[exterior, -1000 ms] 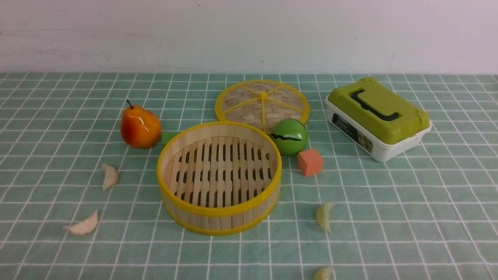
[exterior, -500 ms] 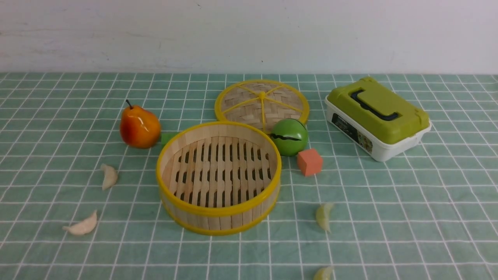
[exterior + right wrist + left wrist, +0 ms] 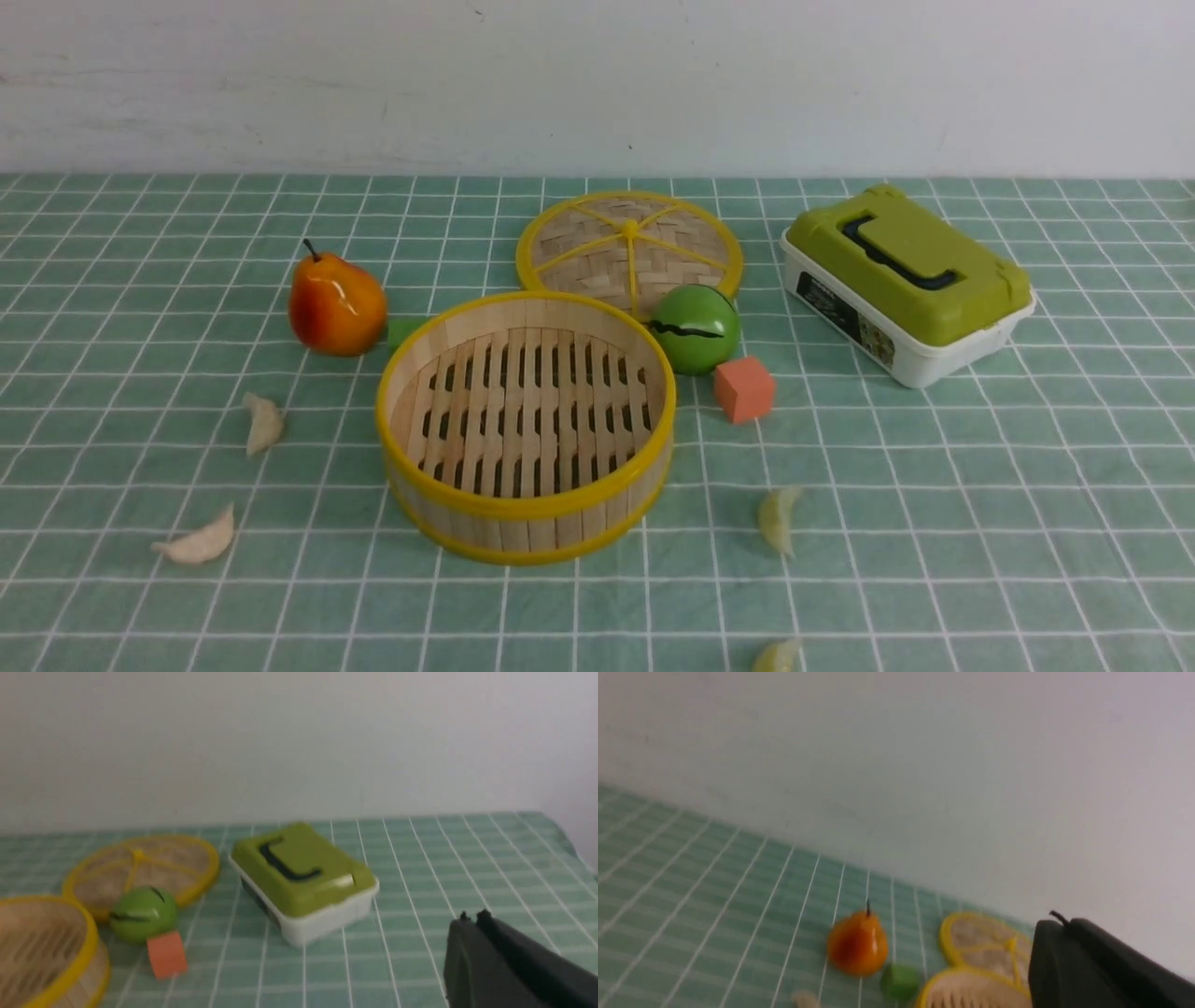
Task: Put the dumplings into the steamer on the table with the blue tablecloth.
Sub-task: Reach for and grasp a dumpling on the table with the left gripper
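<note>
Surface: desk draped in teal-green, white-gridded tablecloth | Room: plain white wall behind | Steamer: round yellow-rimmed bamboo steamer basket, mid-desk | Dumplings: two cream-white crescent dumplings on cloth left of it, two yellow-green crescent dumplings to its right, all four outside the basket | Fingers: left fingers and right fingers closed together

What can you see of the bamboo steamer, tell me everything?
The steamer is a round, open basket: light wooden wall, slatted floor with dark gaps, yellow rims top and bottom. It stands upright and empty on the tablecloth, mid-table, with the green ball close at its rear right rim; contact unclear.
</note>
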### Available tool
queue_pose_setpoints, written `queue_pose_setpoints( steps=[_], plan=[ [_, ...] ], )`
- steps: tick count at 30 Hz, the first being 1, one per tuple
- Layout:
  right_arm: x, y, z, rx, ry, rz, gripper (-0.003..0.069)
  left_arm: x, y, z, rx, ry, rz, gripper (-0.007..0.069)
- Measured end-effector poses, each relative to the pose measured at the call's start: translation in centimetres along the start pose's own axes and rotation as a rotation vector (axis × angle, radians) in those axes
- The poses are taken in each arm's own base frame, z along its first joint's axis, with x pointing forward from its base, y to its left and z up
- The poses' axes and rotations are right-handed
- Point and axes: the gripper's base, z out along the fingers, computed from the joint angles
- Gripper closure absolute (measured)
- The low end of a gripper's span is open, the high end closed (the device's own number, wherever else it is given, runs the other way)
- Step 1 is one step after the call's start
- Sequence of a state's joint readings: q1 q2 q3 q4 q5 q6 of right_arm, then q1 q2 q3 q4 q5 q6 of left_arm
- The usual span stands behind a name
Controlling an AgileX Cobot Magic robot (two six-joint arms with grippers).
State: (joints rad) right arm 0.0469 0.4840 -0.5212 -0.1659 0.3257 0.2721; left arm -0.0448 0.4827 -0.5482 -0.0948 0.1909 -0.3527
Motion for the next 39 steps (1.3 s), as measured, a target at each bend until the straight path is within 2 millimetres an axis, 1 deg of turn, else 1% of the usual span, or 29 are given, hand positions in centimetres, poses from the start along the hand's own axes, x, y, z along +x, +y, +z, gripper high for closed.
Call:
queue_pose_setpoints(
  steps=[2,4,5,6,9,10,11,14,15,16,17,18,20,21,22,24,25,26,27,28,30,31,32,33,34,35,37,38,39],
  plan=[
    [1.2,-0.1,1.5,0.024,0.148,-0.037,0.0662,1.5,0.5,2.4,-0.056,0.172,-0.065,0.0638],
    [2.2,-0.1,2.5,0.021,0.271,-0.066,0.0671,2.9,0.4,3.9,-0.085,0.343,-0.113,0.0638],
    [2.5,0.0,2.8,0.015,0.304,-0.073,0.0673,3.3,0.2,4.4,-0.080,0.399,-0.119,0.0638],
    [3.1,0.1,3.2,-0.003,0.361,-0.073,0.0677,4.1,-0.1,5.3,-0.074,0.498,-0.104,0.0638],
    [3.9,1.1,4.1,-0.096,0.449,-0.099,0.0679,5.3,-1.5,7.4,-0.007,0.692,-0.042,0.0638],
    [4.0,1.1,4.1,-0.106,0.453,-0.112,0.0679,5.6,-1.7,7.6,-0.002,0.714,-0.043,0.0638],
    [4.2,1.8,4.6,-0.168,0.486,-0.129,0.0679,5.8,-2.6,8.8,0.031,0.763,-0.031,0.0638],
    [4.5,3.2,5.3,-0.275,0.556,-0.150,0.0679,6.1,-4.1,11.7,0.058,0.846,-0.010,0.0638],
    [4.6,3.4,5.5,-0.292,0.572,-0.161,0.0679,6.4,-4.3,12.2,0.058,0.868,-0.001,0.0638],
    [4.6,4.0,5.9,-0.329,0.604,-0.170,0.0679,6.3,-4.9,13.5,0.063,0.884,0.017,0.0638],
    [4.7,4.4,6.2,-0.349,0.621,-0.182,0.0679,6.3,-5.2,14.6,0.055,0.896,0.026,0.0638],
    [4.7,4.6,6.5,-0.357,0.631,-0.189,0.0679,6.3,-5.3,15.2,0.048,0.900,0.034,0.0638],
    [4.9,5.2,7.2,-0.378,0.655,-0.211,0.0679,6.5,-5.5,17.9,-0.008,0.909,0.067,0.0638],
    [4.9,5.2,7.2,-0.377,0.656,-0.211,0.0679,6.5,-5.4,17.9,-0.013,0.908,0.071,0.0638],
    [5.2,5.3,7.4,-0.382,0.670,-0.222,0.0678,6.7,-5.3,19.3,-0.049,0.910,0.097,0.0637],
    [5.4,5.4,7.6,-0.383,0.681,-0.230,0.0677,7.2,-4.6,21.5,-0.125,0.913,0.166,0.0614],
    [5.4,5.4,7.6,-0.382,0.681,-0.233,0.0676,7.5,-4.4,22.2,-0.148,0.919,0.186,0.0596],
    [5.4,5.4,7.6,-0.382,0.680,-0.232,0.0676,7.6,-4.2,22.4,-0.161,0.917,0.199,0.0592],
    [5.4,5.4,7.6,-0.381,0.679,-0.234,0.0675,8.5,-3.5,24.0,-0.218,0.922,0.251,0.0536],
    [5.4,5.4,7.6,-0.381,0.679,-0.234,0.0674,8.8,-3.3,24.5,-0.240,0.923,0.269,0.0513],
    [5.3,5.4,7.6,-0.382,0.677,-0.226,0.0674,10.1,-2.1,26.4,-0.322,0.929,0.306,0.0417],
    [5.3,5.4,7.6,-0.383,0.676,-0.223,0.0673,10.8,-1.5,27.2,-0.353,0.936,0.318,0.0381],
    [5.3,5.4,7.7,-0.383,0.675,-0.220,0.0673,10.9,-1.5,27.4,-0.361,0.932,0.309,0.0363],
    [5.3,5.4,7.7,-0.384,0.673,-0.215,0.0672,11.6,-0.7,28.5,-0.404,0.936,0.291,0.0304],
    [5.3,5.5,7.7,-0.385,0.673,-0.212,0.0671,12.3,0.3,29.6,-0.445,0.946,0.263,0.0262],
    [5.3,5.5,7.7,-0.385,0.673,-0.211,0.0670,12.5,0.8,30.2,-0.464,0.945,0.244,0.0235],
    [5.3,5.5,7.6,-0.387,0.673,-0.204,0.0670,12.9,2.0,31.3,-0.501,0.955,0.203,0.0206],
    [5.3,5.5,7.6,-0.387,0.673,-0.202,0.0670,13.0,2.3,31.4,-0.510,0.962,0.195,0.0204],
    [5.3,5.6,7.6,-0.390,0.673,-0.190,0.0667,13.2,3.1,32.1,-0.531,0.968,0.171,0.0197]
  ],
)
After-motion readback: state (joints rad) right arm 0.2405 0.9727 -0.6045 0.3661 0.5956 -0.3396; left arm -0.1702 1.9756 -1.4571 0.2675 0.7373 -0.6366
